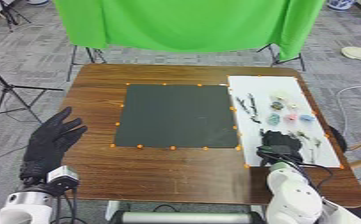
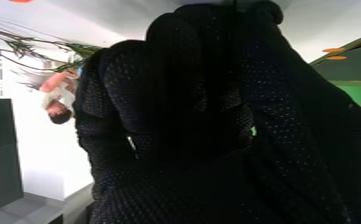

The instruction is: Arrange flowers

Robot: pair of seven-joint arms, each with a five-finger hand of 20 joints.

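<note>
Beside the dark mat [image 1: 175, 116], on its right, a white sheet [image 1: 247, 84] lies on the brown wooden table [image 1: 96, 95] and carries the flowers. Level with the middle of the mat are a teal bloom [image 1: 273, 119], a pink bloom [image 1: 291, 118] and a blue bloom [image 1: 306, 118], in a row across the sheet; a pale cream bloom [image 1: 280, 95] lies farther off, level with the mat's far part. Dark leafy stems [image 1: 254, 107] lie between these blooms and the mat's right edge. Past the mat's near right corner, the right hand [image 1: 280, 144] is over the near part of the sheet; it is closed, but whether it is grasping something, I cannot tell. Light green stems [image 1: 316, 142] lie on its far side from the mat. To the left of the mat, the left hand [image 1: 50, 140] is at the table's left edge, relaxed and loosely spread, with nothing in its grasp. Small orange markers [image 1: 139, 146] run round the mat, and beyond it hangs a green cloth [image 1: 190, 25].
</note>
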